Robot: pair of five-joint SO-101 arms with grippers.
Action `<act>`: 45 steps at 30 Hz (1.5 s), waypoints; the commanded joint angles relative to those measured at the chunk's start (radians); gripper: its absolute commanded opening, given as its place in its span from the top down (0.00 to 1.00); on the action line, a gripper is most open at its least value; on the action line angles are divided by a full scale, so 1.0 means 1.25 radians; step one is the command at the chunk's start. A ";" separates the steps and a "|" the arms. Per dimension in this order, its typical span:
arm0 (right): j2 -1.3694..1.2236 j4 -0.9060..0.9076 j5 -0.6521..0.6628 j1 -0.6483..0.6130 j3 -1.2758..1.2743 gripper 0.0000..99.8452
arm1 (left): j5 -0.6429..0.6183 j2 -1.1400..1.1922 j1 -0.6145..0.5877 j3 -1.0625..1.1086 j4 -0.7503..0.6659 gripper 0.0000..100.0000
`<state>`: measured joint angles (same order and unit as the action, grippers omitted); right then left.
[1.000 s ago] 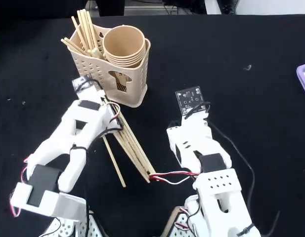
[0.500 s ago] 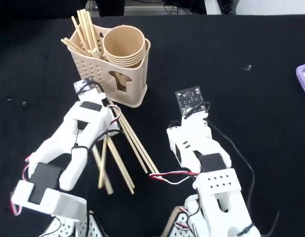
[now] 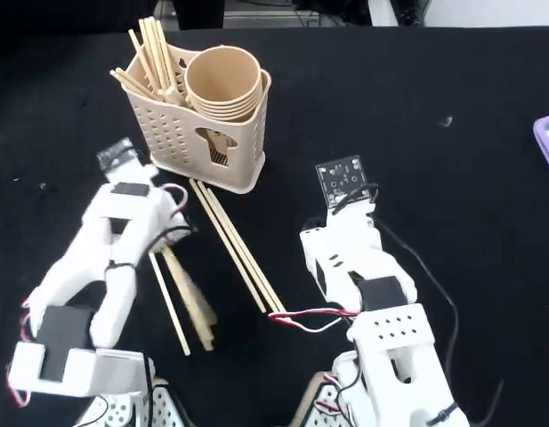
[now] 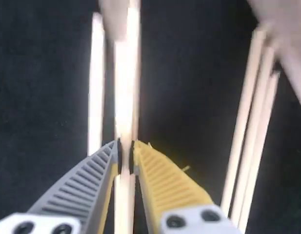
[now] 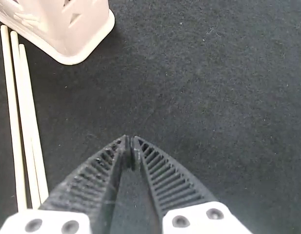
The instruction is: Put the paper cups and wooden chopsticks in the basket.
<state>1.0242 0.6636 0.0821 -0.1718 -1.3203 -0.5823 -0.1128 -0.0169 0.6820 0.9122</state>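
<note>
- High view: basket (image 3: 207, 142) with paper cups (image 3: 222, 82) nested inside. Loose chopsticks (image 3: 238, 253) lie at its foot, held chopsticks (image 3: 192, 307) farther off. Advice: raise the bundle above the basket rim, tip it upright, then release.
- Left wrist view: left gripper (image 4: 125, 152) pinched on the held chopsticks, which are pale, slim sticks.
- Right wrist view: right gripper (image 5: 129, 146) closed on nothing, near the basket corner.

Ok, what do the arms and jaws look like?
The left arm and right arm are white plastic with black motor blocks and red, white and black wires. The left's ribbed jaws are grey and yellow, the right's black.
</note>
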 commanded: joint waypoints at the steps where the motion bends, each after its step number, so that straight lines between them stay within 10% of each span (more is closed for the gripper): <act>1: 0.004 -0.020 0.001 0.011 0.021 0.98 | 0.055 -0.109 -0.037 -0.018 0.028 0.97; 45: 0.004 -0.020 0.001 0.010 0.020 0.98 | 0.166 -0.171 -0.174 0.239 -0.151 0.85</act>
<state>1.0242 0.6636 0.0821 -0.1718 -1.3203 -0.3966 -0.3092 -0.2179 0.9521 0.8124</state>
